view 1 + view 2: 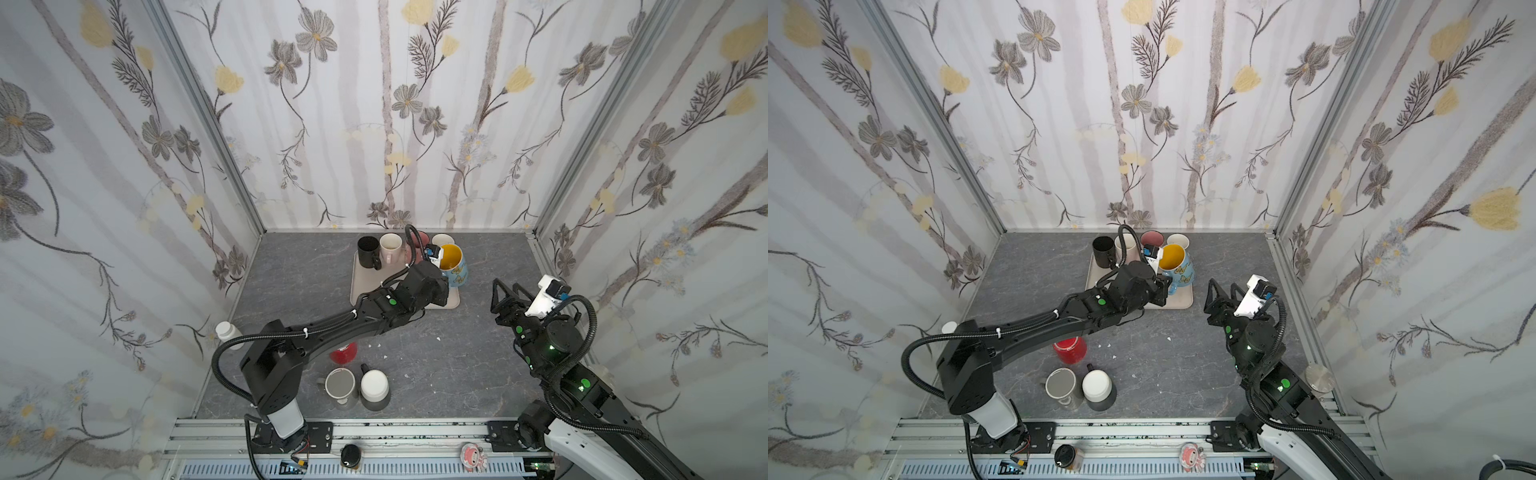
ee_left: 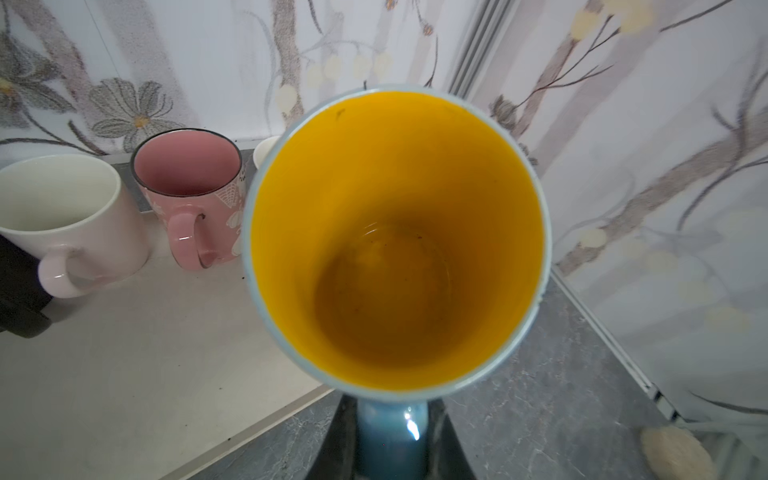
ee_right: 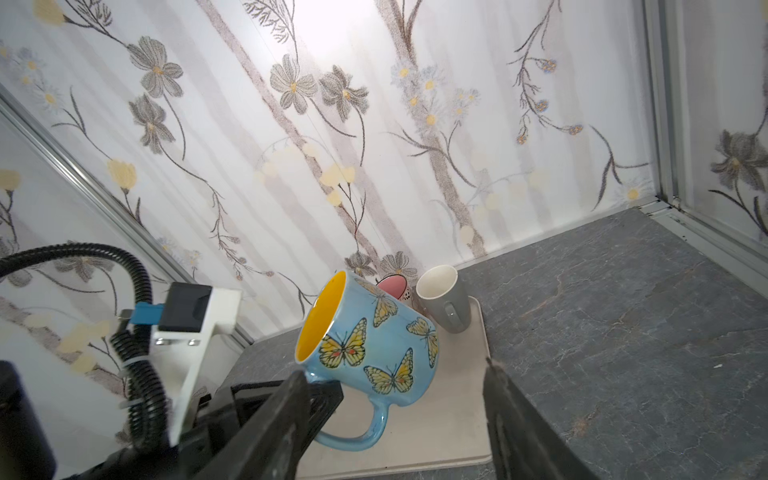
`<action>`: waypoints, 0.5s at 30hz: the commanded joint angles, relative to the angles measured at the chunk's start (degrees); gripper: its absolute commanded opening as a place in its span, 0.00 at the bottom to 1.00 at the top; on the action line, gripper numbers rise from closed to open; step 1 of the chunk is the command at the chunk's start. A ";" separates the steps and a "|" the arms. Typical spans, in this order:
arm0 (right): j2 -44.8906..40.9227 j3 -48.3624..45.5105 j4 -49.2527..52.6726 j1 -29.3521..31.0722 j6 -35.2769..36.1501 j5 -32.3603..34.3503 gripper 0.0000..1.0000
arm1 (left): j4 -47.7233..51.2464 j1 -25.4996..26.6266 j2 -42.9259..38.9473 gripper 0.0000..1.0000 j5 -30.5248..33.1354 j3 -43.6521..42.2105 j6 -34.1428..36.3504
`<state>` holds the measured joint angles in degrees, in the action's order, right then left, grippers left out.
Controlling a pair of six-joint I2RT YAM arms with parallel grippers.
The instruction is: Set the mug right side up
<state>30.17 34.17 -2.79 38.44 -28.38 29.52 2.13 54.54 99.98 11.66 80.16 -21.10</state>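
left end effector (image 2: pixel 392 442) pinching butterfly mug (image 3: pixel 374 345) handle (image 3: pixel 380 419) | mug tilted, seemingly over tray (image 3: pixel 419 440) | right end effector (image 1: pixel 505 286) spread, nearby

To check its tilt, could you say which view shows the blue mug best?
Right wrist: the blue mug shows side-on, tilted, handle included. Left wrist: mostly its yellow inside; in both top views the left arm partly hides it.

Grey marbled table (image 1: pixel 457 374) carries a beige tray (image 1: pixel 362 283), red cup (image 1: pixel 1070 350) and two mugs (image 1: pixel 374 387).
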 commanded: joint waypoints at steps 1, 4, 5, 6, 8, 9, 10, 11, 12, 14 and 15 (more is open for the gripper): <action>-0.94 -0.01 1.07 -0.18 1.55 3.09 0.66 | 1.96 -0.04 5.37 0.00 7.21 6.36 0.64; -2.16 -0.34 1.37 -0.29 1.90 3.77 0.66 | 6.96 -0.09 10.94 0.00 11.11 11.99 -1.73; -2.63 -0.53 1.53 -0.34 2.01 4.10 0.66 | 7.99 -0.04 12.43 0.00 11.64 13.51 -2.39; -3.05 -0.74 1.55 -0.38 2.07 4.44 0.66 | 9.34 0.02 13.99 0.00 12.32 15.20 -3.17; -3.88 -0.87 1.89 -0.47 2.20 5.05 0.65 | 11.71 0.28 16.52 0.00 14.21 17.89 -4.75; -4.34 -1.01 1.97 -0.47 2.34 5.17 0.66 | 12.43 0.38 17.41 0.00 15.10 18.64 -5.42; -4.63 -1.04 2.16 -0.47 2.53 5.36 0.65 | 13.01 0.61 18.17 0.00 15.78 19.24 -6.16; -4.92 -1.02 2.44 -0.52 2.71 5.65 0.65 | 13.60 0.62 18.82 0.00 16.15 19.62 -7.12; -5.19 -1.04 2.72 -0.55 2.93 5.81 0.66 | 14.05 0.63 19.54 0.00 16.45 19.99 -7.87; -5.95 -1.13 3.10 -0.63 3.21 6.49 0.65 | 14.99 0.73 21.17 0.00 16.58 21.07 -9.11; -6.30 -1.17 3.21 -0.61 3.24 6.66 0.65 | 15.13 0.90 21.96 0.00 16.80 21.46 -9.37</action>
<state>24.53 33.08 -0.12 37.85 -26.24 34.52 18.65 55.20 120.73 24.18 99.96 -27.33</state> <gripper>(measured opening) 0.655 0.165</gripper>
